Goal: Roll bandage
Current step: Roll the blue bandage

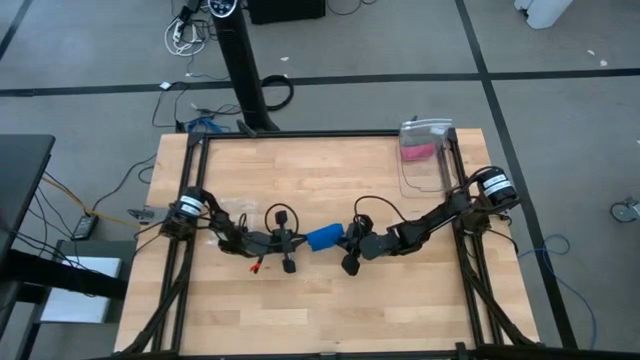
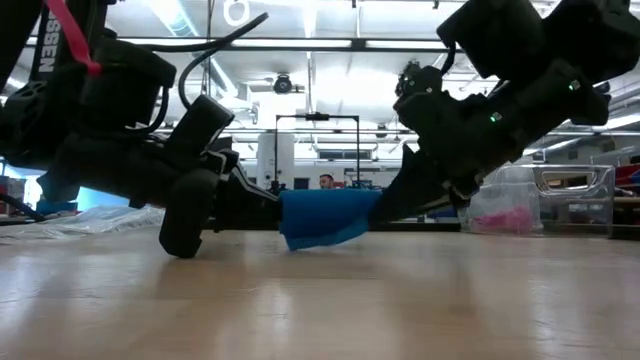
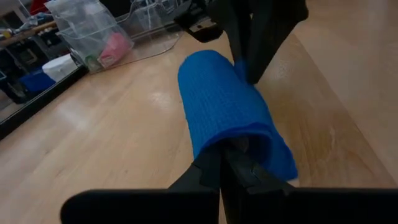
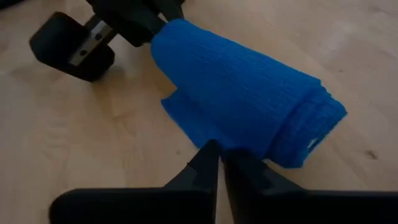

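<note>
Blue elastic bandage [image 1: 323, 238], rolled loosely, lies at the centre of the wooden table [image 1: 330, 170], pinched at its 9 o'clock end by the left gripper [image 1: 296, 238], while at its 3 o'clock end the right gripper's jaws are slightly parted and opening. The likely fault is telescoping or unwinding (the trailing flap hangs free), should the thin grip slip. A clear plastic container [image 1: 424, 152] sits at the table's 1 o'clock; grey floor and cables [image 1: 190, 35] lie beyond.
</note>
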Action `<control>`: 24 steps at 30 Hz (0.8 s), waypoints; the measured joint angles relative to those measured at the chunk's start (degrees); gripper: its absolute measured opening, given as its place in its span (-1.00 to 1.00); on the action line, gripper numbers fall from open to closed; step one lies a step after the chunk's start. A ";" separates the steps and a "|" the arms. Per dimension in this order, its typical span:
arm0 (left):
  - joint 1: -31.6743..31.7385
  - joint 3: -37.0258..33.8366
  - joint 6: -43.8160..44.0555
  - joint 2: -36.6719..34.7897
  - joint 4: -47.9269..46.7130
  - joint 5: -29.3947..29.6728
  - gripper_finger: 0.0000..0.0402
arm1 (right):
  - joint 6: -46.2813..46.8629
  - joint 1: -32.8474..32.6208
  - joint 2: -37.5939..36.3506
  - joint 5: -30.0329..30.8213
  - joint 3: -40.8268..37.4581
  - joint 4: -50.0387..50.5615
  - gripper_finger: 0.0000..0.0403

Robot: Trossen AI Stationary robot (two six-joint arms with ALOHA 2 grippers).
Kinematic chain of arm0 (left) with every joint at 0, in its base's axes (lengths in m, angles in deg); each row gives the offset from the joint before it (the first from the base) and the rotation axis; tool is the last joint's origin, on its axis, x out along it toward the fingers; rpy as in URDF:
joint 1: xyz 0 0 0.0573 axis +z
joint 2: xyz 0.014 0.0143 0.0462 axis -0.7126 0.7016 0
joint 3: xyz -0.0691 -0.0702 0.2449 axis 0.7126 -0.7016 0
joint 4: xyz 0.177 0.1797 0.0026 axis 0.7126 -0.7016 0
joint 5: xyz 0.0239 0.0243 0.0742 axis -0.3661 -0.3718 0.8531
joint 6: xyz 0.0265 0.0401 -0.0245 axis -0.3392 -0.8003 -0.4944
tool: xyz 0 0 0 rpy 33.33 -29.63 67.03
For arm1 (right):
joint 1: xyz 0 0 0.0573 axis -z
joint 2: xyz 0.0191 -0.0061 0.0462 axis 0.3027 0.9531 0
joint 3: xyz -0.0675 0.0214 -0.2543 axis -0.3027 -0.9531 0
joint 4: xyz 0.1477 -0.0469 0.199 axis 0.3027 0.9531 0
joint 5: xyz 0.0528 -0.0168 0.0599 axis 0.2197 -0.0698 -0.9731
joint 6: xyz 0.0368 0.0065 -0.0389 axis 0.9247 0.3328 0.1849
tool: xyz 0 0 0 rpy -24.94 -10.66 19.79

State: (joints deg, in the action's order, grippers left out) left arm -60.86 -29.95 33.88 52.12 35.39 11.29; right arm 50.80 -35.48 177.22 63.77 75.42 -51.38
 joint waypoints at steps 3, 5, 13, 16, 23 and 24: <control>0.00 0.09 0.02 0.00 -1.01 0.04 -0.99 | -1.45 -0.50 -1.45 -0.07 0.00 -1.73 -0.71; 0.02 0.09 0.04 0.00 -1.15 0.03 -0.99 | -4.44 -0.86 -2.07 -0.07 0.28 -4.51 -0.64; 0.04 0.13 0.54 0.00 -2.33 0.34 -0.99 | -13.03 1.65 -1.71 -0.31 5.46 -4.28 -0.80; 0.07 0.13 1.01 0.00 -2.61 0.38 -0.99 | -13.47 4.17 -0.57 -0.07 6.32 -3.50 -0.95; 0.99 0.07 2.12 0.02 -2.98 -0.45 -0.99 | -11.69 6.73 4.71 -3.71 6.64 -5.26 -0.97; 1.28 0.06 2.72 0.02 -3.27 -0.93 -0.99 | -11.60 6.77 5.45 -3.94 6.64 -5.59 -0.98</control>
State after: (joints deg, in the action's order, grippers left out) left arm -59.59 -29.88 36.60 52.14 32.12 10.36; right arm 39.20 -28.71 182.67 59.84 82.07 -56.97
